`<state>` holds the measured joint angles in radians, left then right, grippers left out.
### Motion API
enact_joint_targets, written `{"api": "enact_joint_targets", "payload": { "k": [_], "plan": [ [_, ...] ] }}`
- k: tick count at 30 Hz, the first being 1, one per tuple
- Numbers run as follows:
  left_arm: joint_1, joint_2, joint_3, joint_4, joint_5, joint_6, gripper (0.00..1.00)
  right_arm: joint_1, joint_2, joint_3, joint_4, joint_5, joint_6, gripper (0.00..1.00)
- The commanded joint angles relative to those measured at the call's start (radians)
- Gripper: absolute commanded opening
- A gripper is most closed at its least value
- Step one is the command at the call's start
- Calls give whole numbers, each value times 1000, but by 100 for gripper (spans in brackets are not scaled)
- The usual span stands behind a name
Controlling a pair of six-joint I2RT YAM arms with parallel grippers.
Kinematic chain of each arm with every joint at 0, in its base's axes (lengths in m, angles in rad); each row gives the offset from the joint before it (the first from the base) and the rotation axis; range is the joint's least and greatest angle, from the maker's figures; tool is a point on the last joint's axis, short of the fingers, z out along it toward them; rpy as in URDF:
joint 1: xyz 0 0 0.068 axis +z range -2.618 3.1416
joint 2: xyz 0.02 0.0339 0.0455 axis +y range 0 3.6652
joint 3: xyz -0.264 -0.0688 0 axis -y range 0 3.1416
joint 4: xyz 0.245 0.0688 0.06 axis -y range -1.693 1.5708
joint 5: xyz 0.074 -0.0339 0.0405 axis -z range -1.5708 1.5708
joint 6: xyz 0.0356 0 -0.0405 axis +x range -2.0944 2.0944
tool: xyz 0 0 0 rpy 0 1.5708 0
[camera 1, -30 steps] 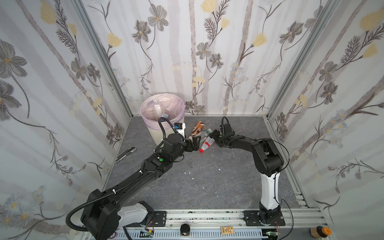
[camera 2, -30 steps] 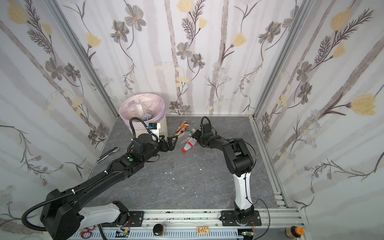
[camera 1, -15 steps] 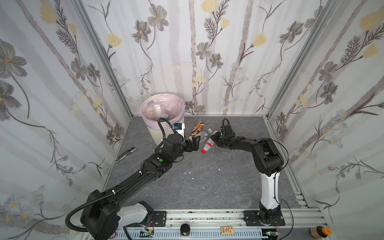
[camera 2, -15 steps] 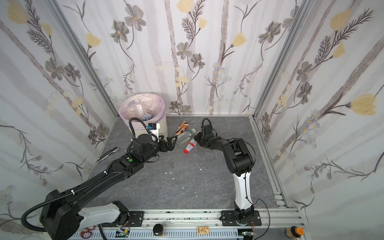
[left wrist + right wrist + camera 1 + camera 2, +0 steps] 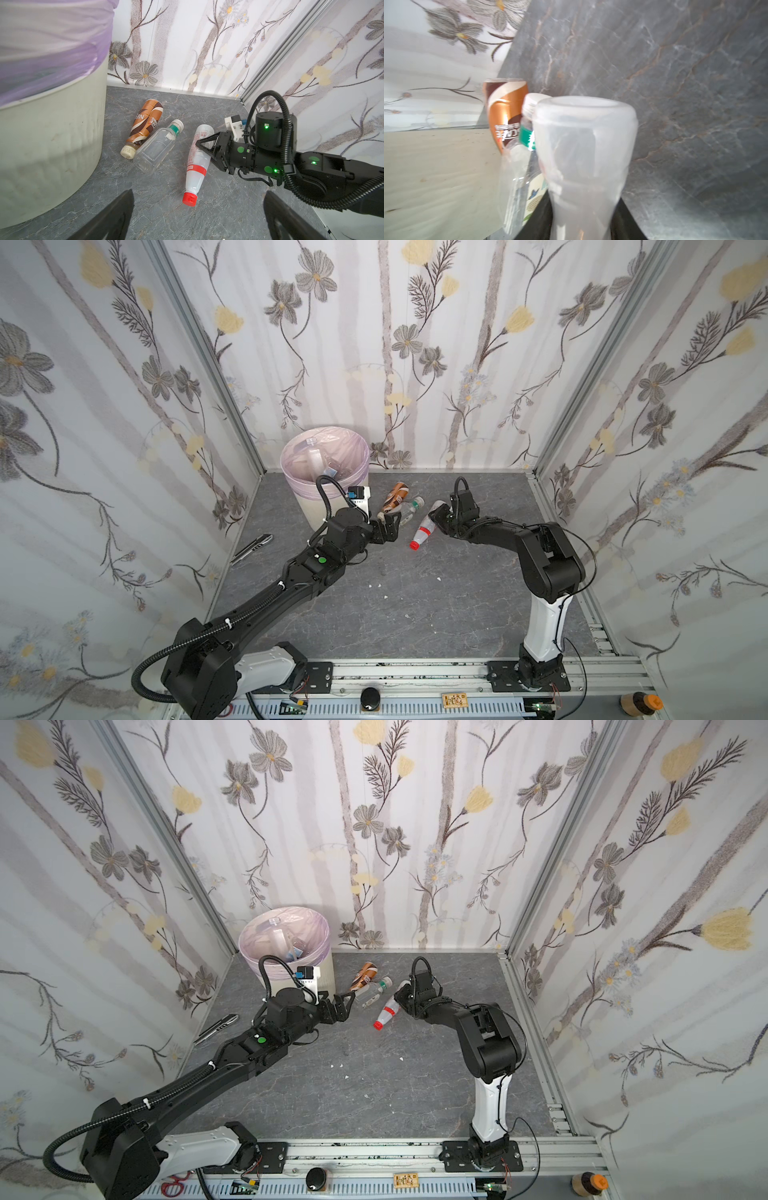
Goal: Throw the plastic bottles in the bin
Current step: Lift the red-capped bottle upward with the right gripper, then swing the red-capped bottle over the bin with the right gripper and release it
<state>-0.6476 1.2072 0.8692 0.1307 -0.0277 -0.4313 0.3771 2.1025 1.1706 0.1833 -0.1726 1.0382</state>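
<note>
Red-capped bottle (image 5: pixel 196 164) | right pincer (image 5: pixel 202 149) is clenching its body, seemingly for a lift to the bin (image 5: pixel 308 508) | left pincer (image 5: pixel 388 526) is hovering released.

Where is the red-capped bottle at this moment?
In a top view the red-capped bottle lies on the grey floor just right of middle, gripped by the right claw, beside the clear green-labelled bottle.
</note>
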Motion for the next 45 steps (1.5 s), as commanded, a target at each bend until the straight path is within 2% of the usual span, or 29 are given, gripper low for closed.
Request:
{"api": "enact_joint_targets", "payload": {
  "k": [1, 4, 11, 18, 27, 33, 37, 41, 45],
  "plan": [
    [12, -9, 19, 23, 28, -37, 100, 7, -61, 3, 40, 28, -32, 38],
    [29, -3, 49, -1, 79, -49, 100, 23, -124, 21, 46, 55, -61, 38],
    [97, -35, 138, -103, 91, -25, 100, 88, -216, 150, 112, 95, -193, 38],
    [260, -56, 279, -245, 158, 0, 100, 168, -221, 356, 201, 140, -365, 39],
    [439, -92, 365, -278, 267, -59, 100, 205, -215, 579, 332, 182, -493, 40],
    [535, -109, 386, -278, 313, -84, 100, 206, -300, 581, 517, 290, -572, 41],
    [564, -127, 377, -276, 308, -110, 100, 207, -334, 568, 649, 374, -603, 42],
    [581, -129, 373, -277, 314, -119, 100, 210, -305, 598, 729, 423, -609, 42],
    [595, -129, 373, -276, 322, -128, 100, 229, -193, 735, 671, 426, -600, 43]
  ]
}}
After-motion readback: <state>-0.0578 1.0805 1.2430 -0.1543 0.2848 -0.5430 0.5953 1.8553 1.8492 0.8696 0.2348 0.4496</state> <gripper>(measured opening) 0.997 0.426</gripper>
